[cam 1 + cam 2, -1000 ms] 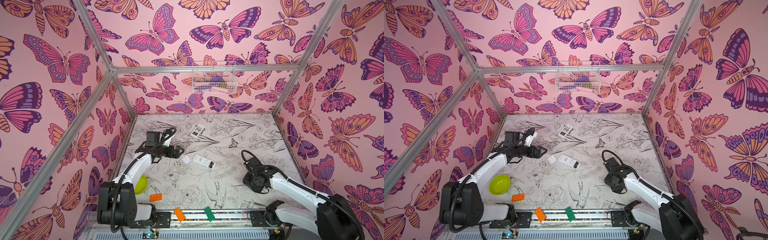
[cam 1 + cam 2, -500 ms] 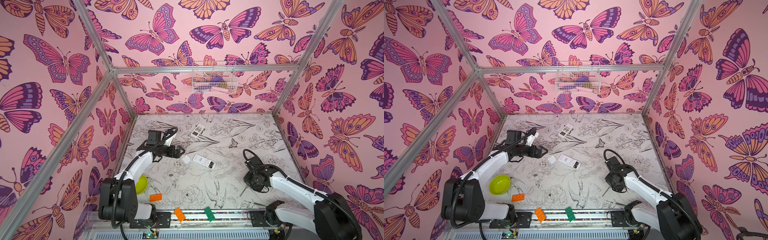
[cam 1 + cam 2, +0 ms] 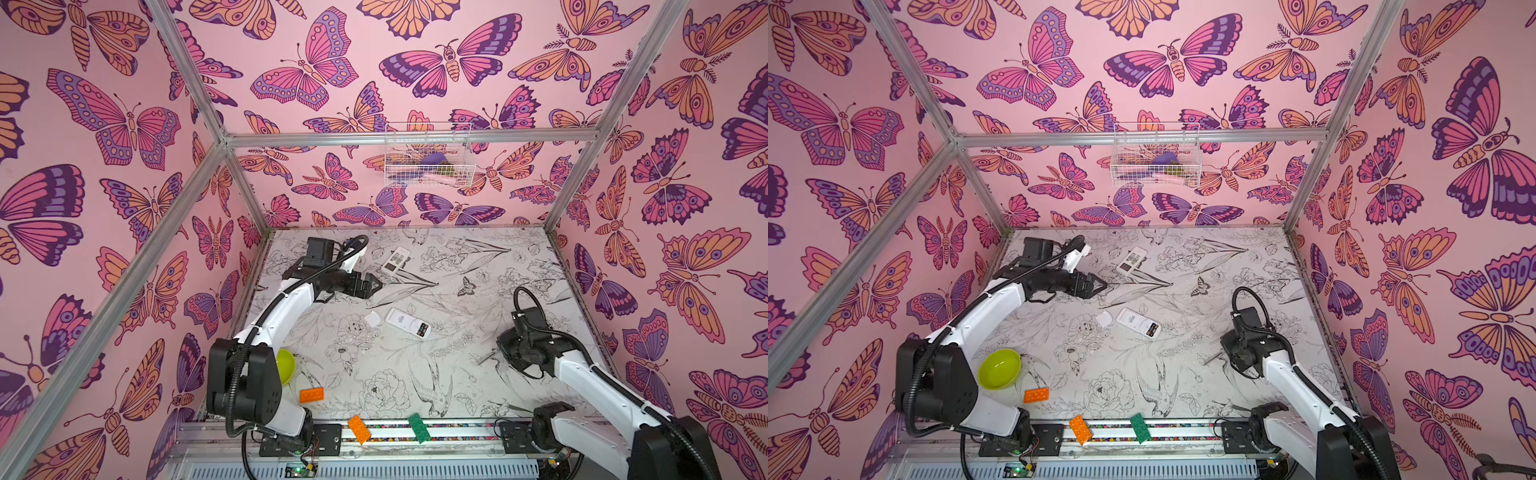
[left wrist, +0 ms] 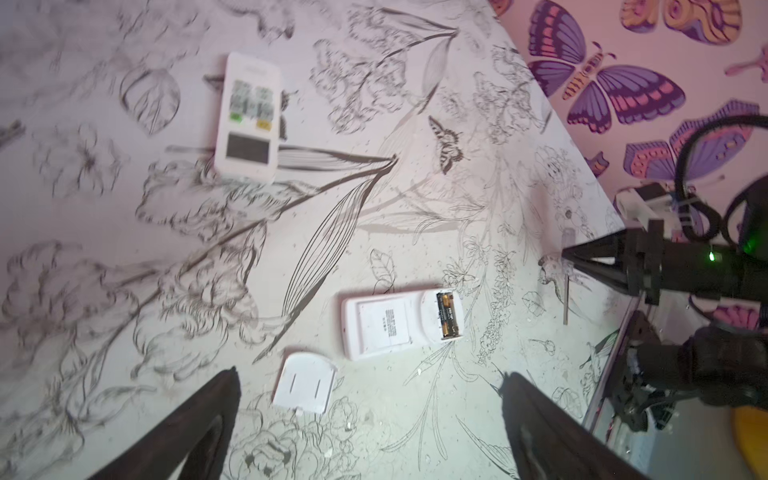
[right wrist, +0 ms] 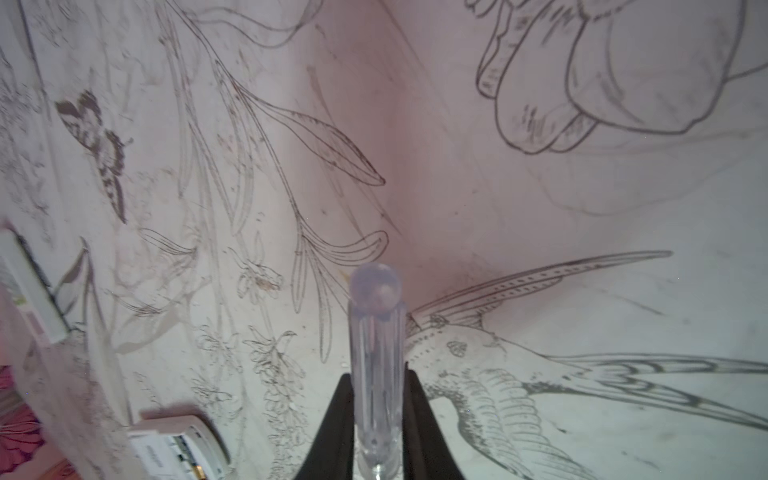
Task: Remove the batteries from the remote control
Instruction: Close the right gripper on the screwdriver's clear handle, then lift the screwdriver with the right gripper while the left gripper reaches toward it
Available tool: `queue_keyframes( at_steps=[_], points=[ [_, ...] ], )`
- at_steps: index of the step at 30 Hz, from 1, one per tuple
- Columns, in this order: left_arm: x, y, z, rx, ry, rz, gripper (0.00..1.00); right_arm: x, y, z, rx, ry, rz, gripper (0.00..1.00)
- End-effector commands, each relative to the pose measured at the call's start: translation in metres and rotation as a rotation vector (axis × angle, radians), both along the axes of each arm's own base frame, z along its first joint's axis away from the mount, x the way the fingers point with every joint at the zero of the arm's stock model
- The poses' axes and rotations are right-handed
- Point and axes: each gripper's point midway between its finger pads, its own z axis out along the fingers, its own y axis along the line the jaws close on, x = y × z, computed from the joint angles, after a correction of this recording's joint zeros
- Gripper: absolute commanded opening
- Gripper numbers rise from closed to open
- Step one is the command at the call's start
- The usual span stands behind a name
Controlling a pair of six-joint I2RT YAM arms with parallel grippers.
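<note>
While the left gripper (image 3: pixel 371 286) hangs spread wide, the right gripper (image 5: pixel 376 376) clamps a clear-handled screwdriver (image 5: pixel 376 316).
Batteries (image 4: pixel 447 316) sit in the open remote (image 4: pixel 386 328), cover (image 4: pixel 305 388) just beside it.

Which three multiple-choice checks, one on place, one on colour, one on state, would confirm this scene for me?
1. Where is the detached battery cover? A clipped in place; B on the table beside the opened remote; C nowhere in view.
2. What colour is the bowl? A red; B blue; C yellow-green.
3. How is the right gripper? A fingers shut on the clear-handled tool; B fingers wide open; C out of view.
Answers: 1 B, the left wrist view shows it lying next to the remote. 2 C, both top views show it. 3 A, the right wrist view shows the handle pinched.
</note>
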Motion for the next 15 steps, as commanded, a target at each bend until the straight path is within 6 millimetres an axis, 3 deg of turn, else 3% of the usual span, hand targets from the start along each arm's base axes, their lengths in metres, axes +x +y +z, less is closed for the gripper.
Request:
queue_keyframes(
  at_steps=[1,8,15],
  points=[
    [-0.015,-0.031,0.03,0.064,-0.252,-0.257,1.0,0.018,0.014,0.014,0.153,-0.054,-0.087,0.08],
    [-0.033,-0.073,0.056,0.107,-0.5,-0.509,0.99,0.039,0.036,0.044,0.386,-0.134,-0.179,0.05],
    [-0.069,-0.111,0.047,0.148,-0.659,-0.747,0.96,0.039,0.039,0.068,0.497,-0.196,-0.247,0.05]
  ],
)
